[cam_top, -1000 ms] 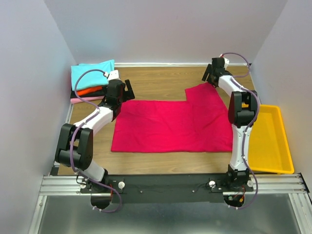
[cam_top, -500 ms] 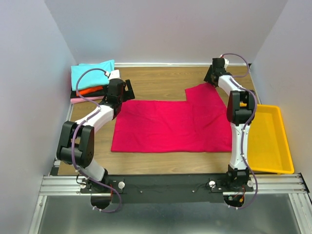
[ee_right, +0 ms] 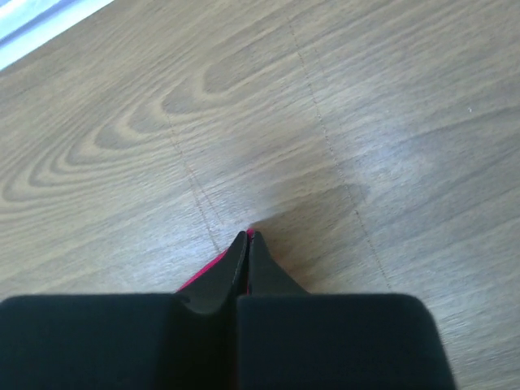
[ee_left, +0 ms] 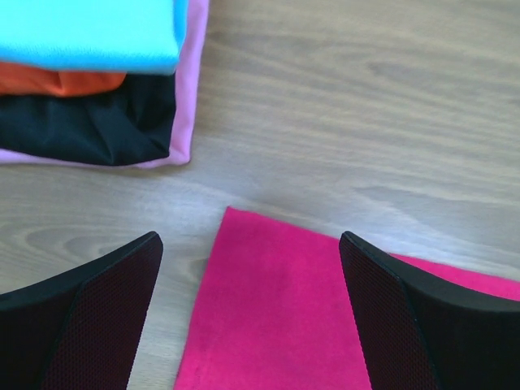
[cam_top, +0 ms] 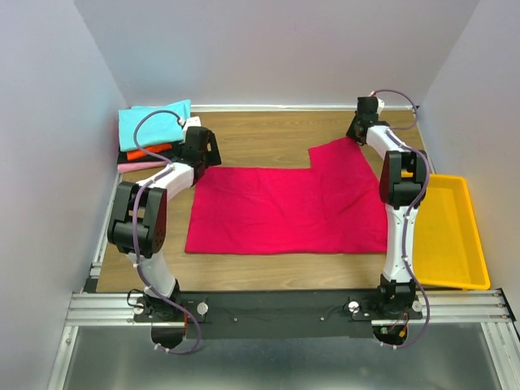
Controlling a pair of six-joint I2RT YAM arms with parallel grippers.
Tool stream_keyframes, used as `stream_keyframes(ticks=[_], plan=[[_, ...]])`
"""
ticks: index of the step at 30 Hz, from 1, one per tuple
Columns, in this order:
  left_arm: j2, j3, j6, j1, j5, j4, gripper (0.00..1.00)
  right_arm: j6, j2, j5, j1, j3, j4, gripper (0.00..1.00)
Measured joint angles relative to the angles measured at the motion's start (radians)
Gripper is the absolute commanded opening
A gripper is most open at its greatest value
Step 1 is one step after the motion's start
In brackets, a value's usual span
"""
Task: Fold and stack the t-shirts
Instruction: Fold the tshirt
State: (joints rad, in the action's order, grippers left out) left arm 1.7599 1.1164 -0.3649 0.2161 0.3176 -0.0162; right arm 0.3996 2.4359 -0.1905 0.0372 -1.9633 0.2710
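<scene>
Between the widely spread left fingers, with nothing held, the far left corner of the crimson t-shirt is seen flat on the bench. Its far right corner is pinched by the closed right fingers. Beyond, leftward, the folded stack is seen.

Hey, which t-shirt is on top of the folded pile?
The cyan one; orange-red, black and pink lie under it, in that order. The crimson shirt is spread out apart from the pile.

both our arms reach far forward; left gripper spread wide, right gripper pinching the crimson t-shirt.
</scene>
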Motion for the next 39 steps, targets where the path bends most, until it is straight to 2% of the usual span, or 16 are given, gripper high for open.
stream_keyframes(ticks=[6, 15, 19, 28, 29, 31, 32, 39], plan=[[0.039, 0.001, 0.007, -0.020, -0.005, 0.041, 0.94, 0.002, 0.000, 0.003, 0.000, 0.002, -0.001, 0.01], [0.077, 0.031, 0.019, -0.048, -0.022, 0.067, 0.83, 0.004, -0.055, 0.005, 0.000, 0.068, -0.004, 0.01], [0.117, 0.059, 0.026, -0.058, -0.031, 0.085, 0.75, 0.005, -0.100, 0.006, 0.000, 0.104, 0.003, 0.01], [0.198, 0.160, 0.045, -0.064, -0.058, 0.144, 0.72, 0.009, -0.183, 0.021, 0.000, 0.129, 0.005, 0.01], [0.199, 0.166, 0.047, -0.064, -0.058, 0.148, 0.70, 0.010, -0.189, 0.022, 0.000, 0.130, 0.005, 0.01], [0.203, 0.173, 0.048, -0.064, -0.058, 0.151, 0.59, 0.011, -0.192, 0.026, 0.000, 0.130, 0.003, 0.01], [0.207, 0.177, 0.050, -0.064, -0.058, 0.154, 0.57, 0.011, -0.192, 0.028, 0.000, 0.130, 0.003, 0.01], [0.258, 0.204, 0.060, -0.066, -0.059, 0.169, 0.54, 0.011, -0.192, 0.032, 0.000, 0.145, 0.007, 0.00]])
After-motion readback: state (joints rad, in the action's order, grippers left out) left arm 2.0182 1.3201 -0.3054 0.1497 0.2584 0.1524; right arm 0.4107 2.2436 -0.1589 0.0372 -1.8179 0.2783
